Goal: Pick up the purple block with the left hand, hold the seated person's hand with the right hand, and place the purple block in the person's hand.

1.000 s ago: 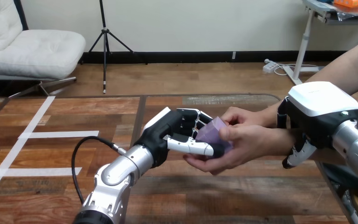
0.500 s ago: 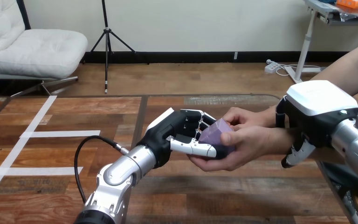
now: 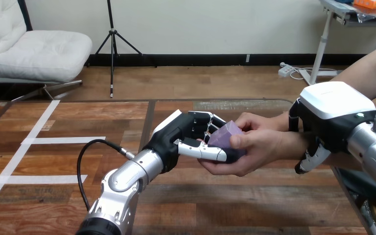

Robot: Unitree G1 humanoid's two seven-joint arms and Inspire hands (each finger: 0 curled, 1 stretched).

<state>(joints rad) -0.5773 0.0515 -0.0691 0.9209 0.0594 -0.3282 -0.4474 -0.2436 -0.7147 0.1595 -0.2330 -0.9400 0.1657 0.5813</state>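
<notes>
Head view: at the frame's centre, the left hand (image 3: 177, 135) pinches the purple block (image 3: 223, 133) between its curled fingers and its thumb, above the desk (image 3: 54, 196). The person's hand (image 3: 262, 151) cups the block from the right, with a thumb resting on it. At the right of the frame, the right hand (image 3: 333, 110) lies over the person's wrist, its fingers curled down round it.

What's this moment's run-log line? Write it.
left hand: grips purple block | person's hand: cupping block | right hand: round person's wrist
</notes>
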